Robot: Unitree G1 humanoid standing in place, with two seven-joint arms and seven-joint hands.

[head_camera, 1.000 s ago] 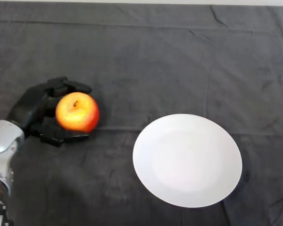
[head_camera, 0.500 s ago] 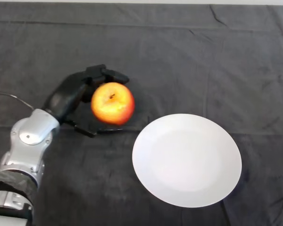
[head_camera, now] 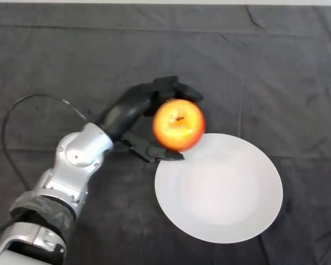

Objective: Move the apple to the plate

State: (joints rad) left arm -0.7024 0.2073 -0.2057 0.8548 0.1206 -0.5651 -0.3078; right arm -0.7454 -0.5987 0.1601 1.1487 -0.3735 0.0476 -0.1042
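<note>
My left hand [head_camera: 133,105] is shut on a red and yellow apple [head_camera: 178,125], fingers curled round its far side and thumb at its near side. It holds the apple in the air over the upper left rim of the white plate [head_camera: 226,193]. The plate lies flat on the dark cloth at the centre right and has nothing on it. The silver-grey arm [head_camera: 71,165] reaches in from the lower left.
The dark cloth [head_camera: 265,72] covers the whole table, with creases across it.
My hand has carried the apple to the right, from the left of the table to the plate's upper left rim. The arm has stretched further in.
</note>
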